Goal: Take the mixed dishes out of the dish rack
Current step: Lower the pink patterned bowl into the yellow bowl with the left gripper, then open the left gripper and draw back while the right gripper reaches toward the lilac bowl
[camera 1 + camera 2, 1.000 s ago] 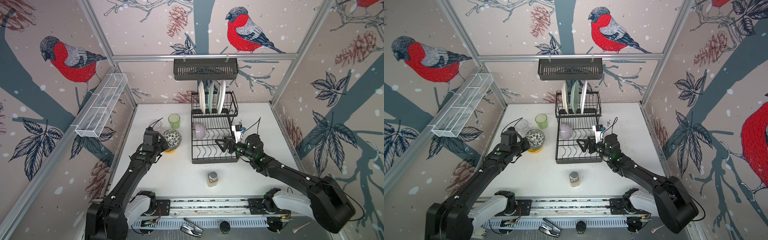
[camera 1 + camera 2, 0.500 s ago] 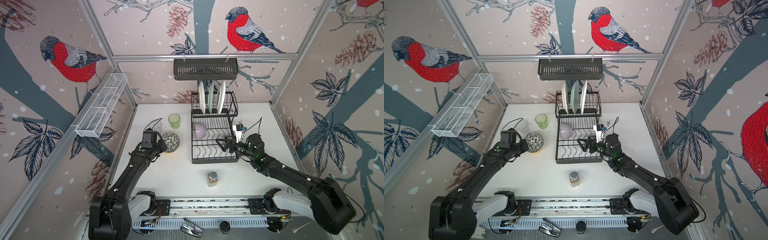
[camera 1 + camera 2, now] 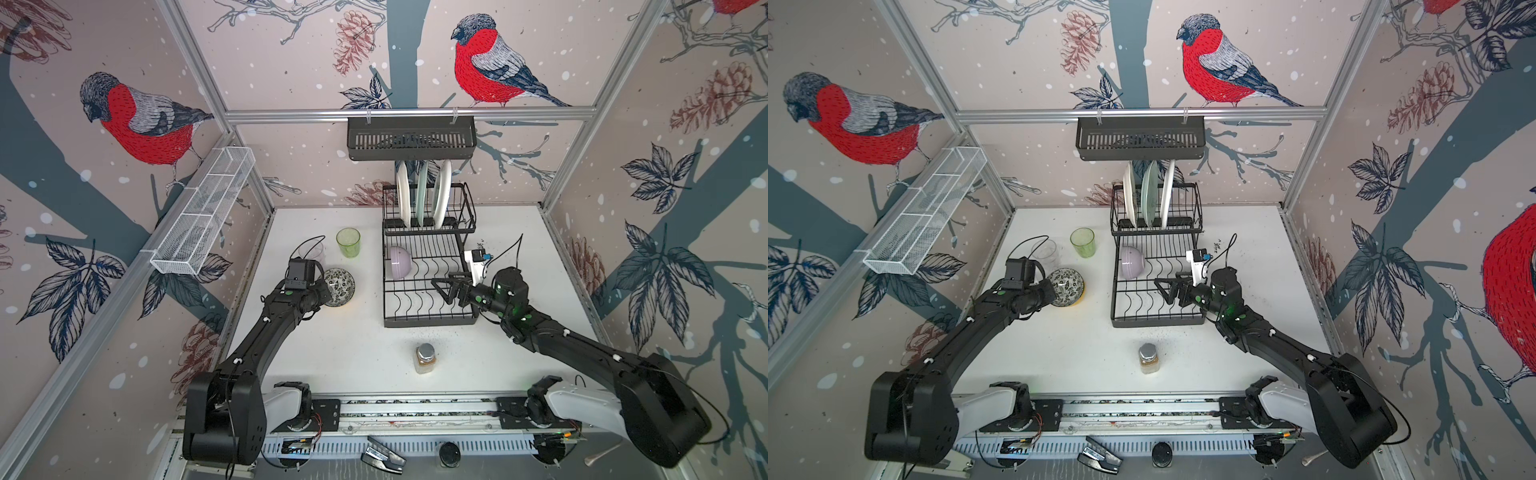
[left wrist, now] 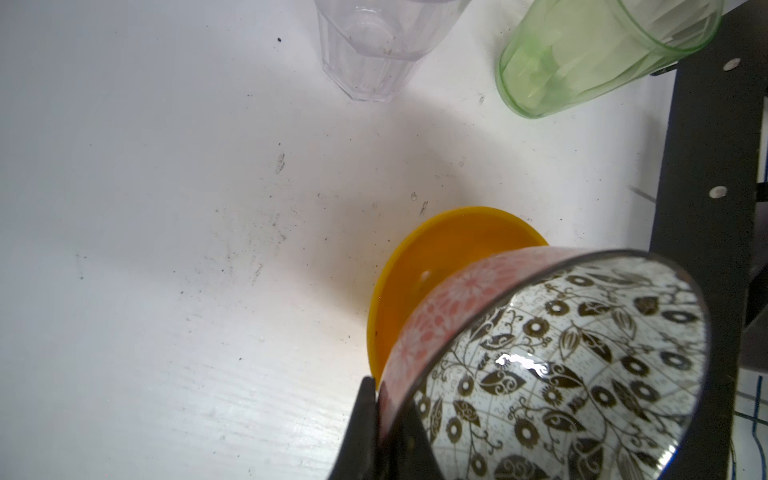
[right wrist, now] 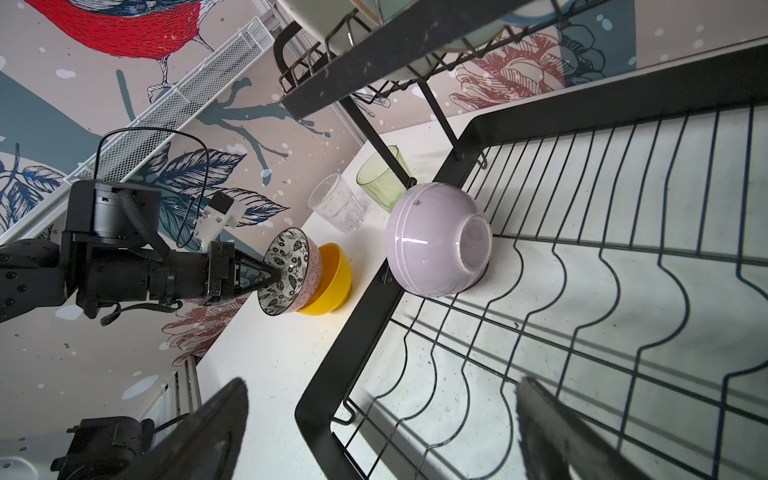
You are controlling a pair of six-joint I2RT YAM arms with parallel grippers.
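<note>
The black wire dish rack is holding only upright plates and a lilac bowl. The left gripper, pinching the pink-patterned bowl by its rim, is tilting it further into the yellow bowl on the white counter. The right gripper is hovering wide open over the rack.

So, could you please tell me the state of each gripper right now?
Left gripper: closed on the patterned bowl, at its rim.
Right gripper: open, holding nothing.
</note>
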